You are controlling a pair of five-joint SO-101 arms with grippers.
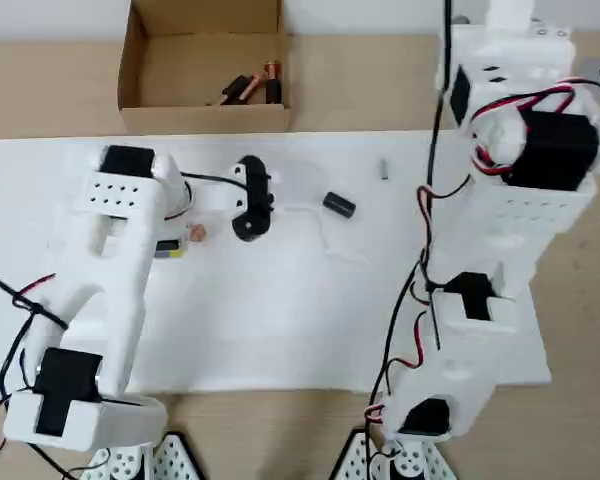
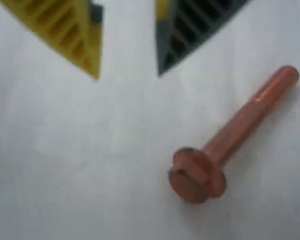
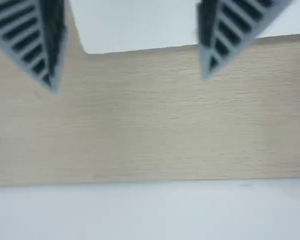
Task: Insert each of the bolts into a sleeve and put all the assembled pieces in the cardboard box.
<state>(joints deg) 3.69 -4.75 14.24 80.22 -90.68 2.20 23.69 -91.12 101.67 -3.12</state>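
I see one copper bolt (image 2: 235, 127) near my left gripper (image 2: 127, 74), released; one black sleeve (image 1: 339, 205) loose; three assembled pieces (image 1: 250, 88) in the cardboard box (image 1: 130, 70); right gripper (image 3: 129, 80) released too

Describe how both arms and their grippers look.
Both the left arm and right arm are blocky white plastic shells with black motor blocks and loose red and black cables. The left gripper has ribbed triangular fingers, one yellow, one black with a yellow edge; the right gripper has ribbed grey ones.
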